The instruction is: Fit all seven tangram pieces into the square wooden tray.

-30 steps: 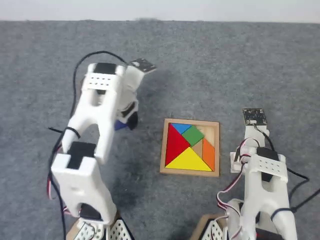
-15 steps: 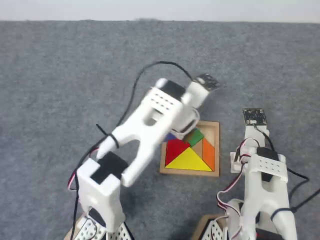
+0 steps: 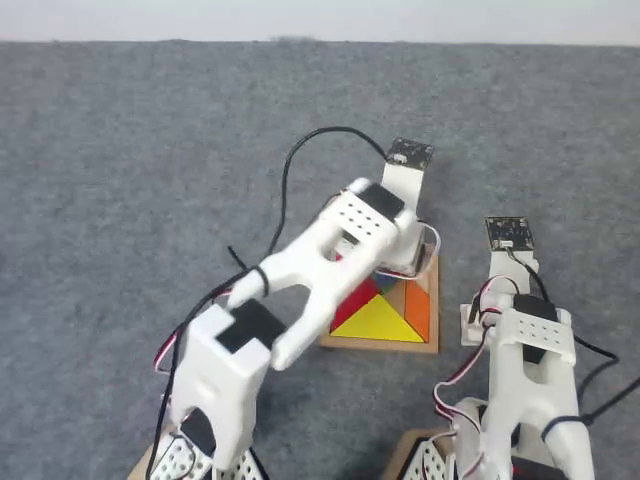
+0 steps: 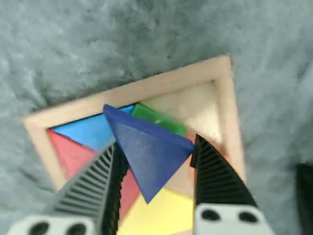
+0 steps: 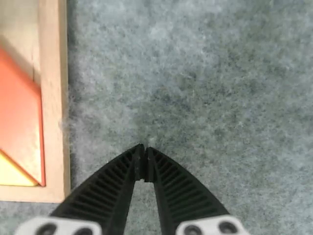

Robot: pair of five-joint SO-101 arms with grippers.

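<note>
Dark blue triangle [image 4: 146,159] is pinched between the left gripper's [image 4: 156,144] fingers and hangs over the wooden tray [image 4: 146,87]. Lying in the tray I count five pieces: light blue [image 4: 85,131], green [image 4: 157,117], red [image 4: 68,155], yellow [image 4: 164,215] and orange [image 3: 417,305], all partly covered. A bare patch [image 4: 198,103] of wood shows beside the green one. From the high view, the left arm [image 3: 330,250] hides the far part of the tray. Right gripper [image 5: 145,169] is closed on nothing, over the grey carpet [image 5: 220,73] just beside the tray's rim.
</note>
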